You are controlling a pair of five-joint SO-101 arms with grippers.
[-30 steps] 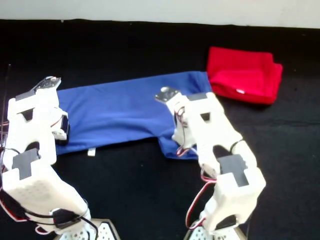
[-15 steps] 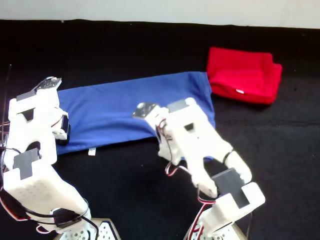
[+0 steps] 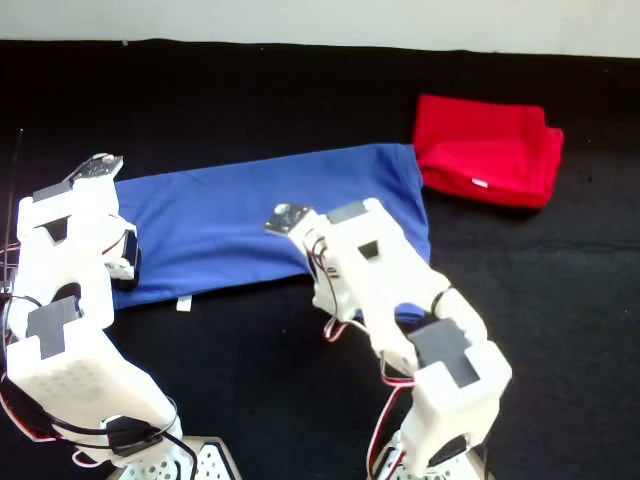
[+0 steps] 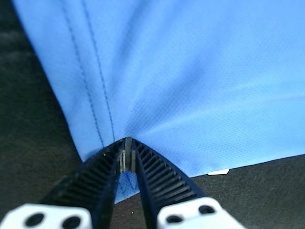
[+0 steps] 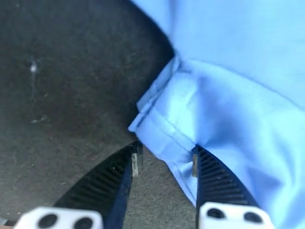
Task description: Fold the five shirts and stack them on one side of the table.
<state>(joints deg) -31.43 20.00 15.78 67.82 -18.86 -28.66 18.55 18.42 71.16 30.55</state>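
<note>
The blue shirt (image 3: 230, 225) lies spread flat across the middle of the worktop (image 3: 250, 90), long axis running left to right, its right end just beside the red shirt (image 3: 488, 150). The red shirt sits folded in a thick rectangular pad at the far right.

Change against the earlier frames:
- One second ago my right arm stood over the shirt's lower right flap. It has since swung left and now sits over the shirt's near edge, covering most of that flap.
- My left arm has kept its position at the shirt's left end.
- The red shirt has not moved.

Hand states:
- My left hand (image 4: 127, 155) is clamped on the blue shirt. The fingertips meet on the fabric close to the stitched hem, and creases fan out from the pinch point.
- My right hand (image 5: 165, 161) stands with its fingers apart. A doubled corner of the blue hem lies between the two tips, not pinched.

Materials and shapes:
- The blue fabric is a fine, matte knit with a double row of stitching along the hem.
- A small white label (image 4: 218, 171) protrudes from the near edge.
- My fingers (image 5: 114, 181) are black, wedge-shaped and ribbed on the inner faces.
- The worktop covering is black and slightly fuzzy.
</note>
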